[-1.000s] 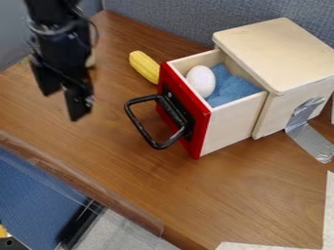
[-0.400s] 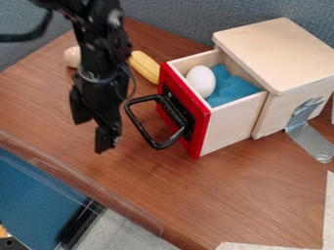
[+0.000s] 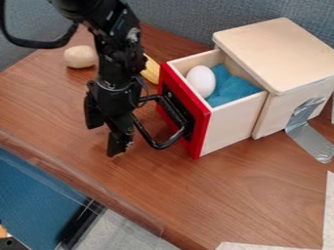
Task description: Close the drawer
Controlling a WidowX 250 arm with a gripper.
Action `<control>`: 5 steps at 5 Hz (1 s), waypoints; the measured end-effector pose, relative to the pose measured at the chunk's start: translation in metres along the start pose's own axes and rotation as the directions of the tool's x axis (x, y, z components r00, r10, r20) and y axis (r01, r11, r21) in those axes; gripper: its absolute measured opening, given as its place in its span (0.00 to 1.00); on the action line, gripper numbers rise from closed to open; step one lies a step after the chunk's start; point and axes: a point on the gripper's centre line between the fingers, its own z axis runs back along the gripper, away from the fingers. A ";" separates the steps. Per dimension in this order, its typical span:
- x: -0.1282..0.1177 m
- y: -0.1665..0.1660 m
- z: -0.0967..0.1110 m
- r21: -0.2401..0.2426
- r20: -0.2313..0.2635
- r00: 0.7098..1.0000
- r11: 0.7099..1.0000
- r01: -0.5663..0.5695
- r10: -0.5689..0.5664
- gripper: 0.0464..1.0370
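The black gripper [image 3: 103, 138] hangs over the table just left of the drawer's black handle [image 3: 164, 145], with its fingers apart and nothing between them. It overlaps the handle's left side; whether they touch I cannot tell. The drawer [image 3: 236, 125], with a red front, stands pulled out of the light wooden box [image 3: 279, 52]. Inside the drawer lie a white egg [image 3: 201, 81] and a blue cloth [image 3: 235, 91].
Behind the arm, a yellow corn cob [image 3: 151, 70] lies beside the drawer, and a pale round object [image 3: 80, 57] is at the upper left. Silver tape [image 3: 310, 140] runs from the box to the table [image 3: 215, 195]. A grey partition stands behind.
The gripper has moved right and down in the view, coming up to the handle. The pale round object has come into sight from behind the arm. The drawer has not moved.
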 end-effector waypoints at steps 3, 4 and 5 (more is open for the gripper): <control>0.053 0.008 0.000 -0.070 0.052 0.996 0.995 -0.068 0.071 0.96; 0.060 0.007 0.001 -0.080 0.069 0.994 0.994 -0.075 0.081 0.96; 0.072 0.003 -0.001 -0.081 0.086 0.992 0.993 -0.080 0.087 0.96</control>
